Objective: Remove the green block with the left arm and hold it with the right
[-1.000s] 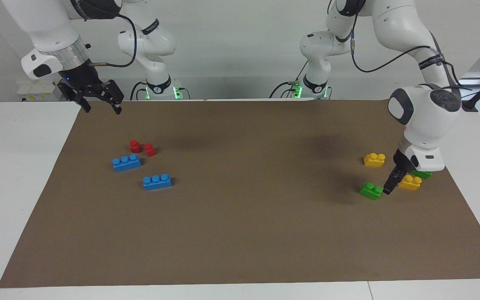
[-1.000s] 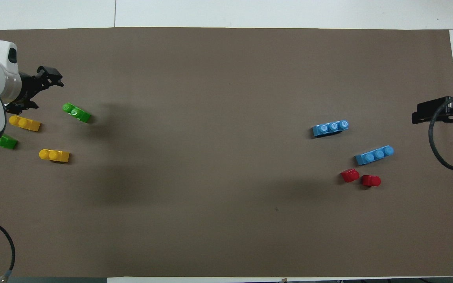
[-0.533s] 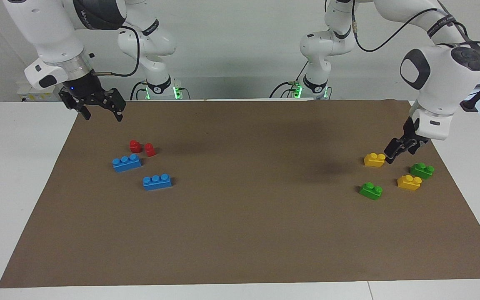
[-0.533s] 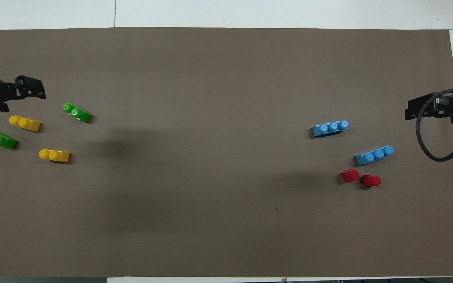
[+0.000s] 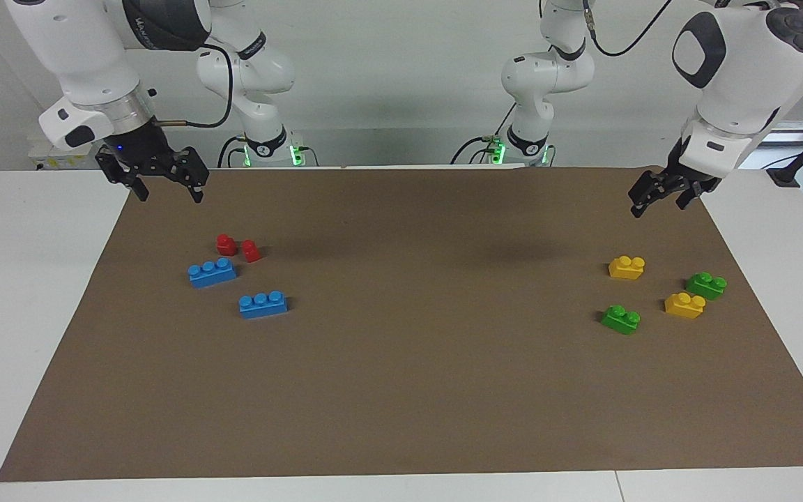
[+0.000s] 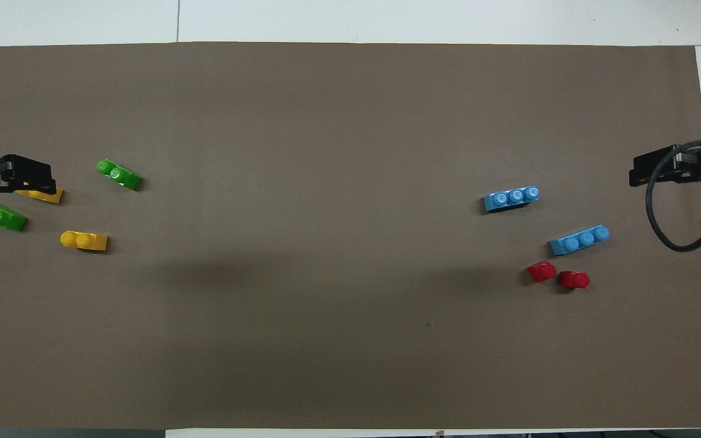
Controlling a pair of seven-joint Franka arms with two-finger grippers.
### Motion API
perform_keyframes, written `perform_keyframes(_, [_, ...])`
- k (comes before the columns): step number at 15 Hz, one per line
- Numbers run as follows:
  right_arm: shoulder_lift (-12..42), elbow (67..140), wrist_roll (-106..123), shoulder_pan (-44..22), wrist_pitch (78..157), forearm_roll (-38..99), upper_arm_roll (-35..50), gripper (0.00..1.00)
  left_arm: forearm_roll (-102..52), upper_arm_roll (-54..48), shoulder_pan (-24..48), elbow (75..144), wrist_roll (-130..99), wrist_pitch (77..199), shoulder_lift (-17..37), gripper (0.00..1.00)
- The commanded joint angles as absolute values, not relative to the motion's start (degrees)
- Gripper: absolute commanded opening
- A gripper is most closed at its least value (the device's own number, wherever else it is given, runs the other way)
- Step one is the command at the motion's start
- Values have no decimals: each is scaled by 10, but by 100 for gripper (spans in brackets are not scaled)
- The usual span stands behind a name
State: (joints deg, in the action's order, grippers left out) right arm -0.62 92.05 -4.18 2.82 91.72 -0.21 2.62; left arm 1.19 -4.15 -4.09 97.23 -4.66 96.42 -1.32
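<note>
The green block (image 5: 621, 319) lies free on the brown mat (image 5: 401, 390) at the left arm's end, studs up; it also shows in the overhead view (image 6: 119, 174). A second green two-stud brick (image 5: 706, 284) lies nearer to the robots beside a yellow brick (image 5: 684, 305). My left gripper (image 5: 658, 203) is open and empty, raised over the mat above this group; in the overhead view it (image 6: 22, 176) covers part of a yellow brick (image 6: 43, 195). My right gripper (image 5: 170, 195) is open and empty, raised over the mat's side edge at the right arm's end.
Another yellow brick (image 5: 626, 267) lies nearer to the robots than the green block. Two blue three-stud bricks (image 5: 212, 272) (image 5: 263, 305) and two small red bricks (image 5: 226, 244) (image 5: 251, 250) lie at the right arm's end.
My left gripper has risen from between the green block and the yellow brick and drawn back toward the robots, holding nothing. The right gripper has shifted only slightly. No brick has moved.
</note>
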Motion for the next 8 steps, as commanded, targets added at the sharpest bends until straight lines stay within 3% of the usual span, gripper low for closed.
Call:
perform_keyframes(1, [-3,911,-33,30,904,-10,28,100,6,-47,-41,959,-27,947,-24,100])
perform_keyframes(8, [-3,911,-37,30,904,-8,28,100,5,-53,-41,951,-28,932,-25,100])
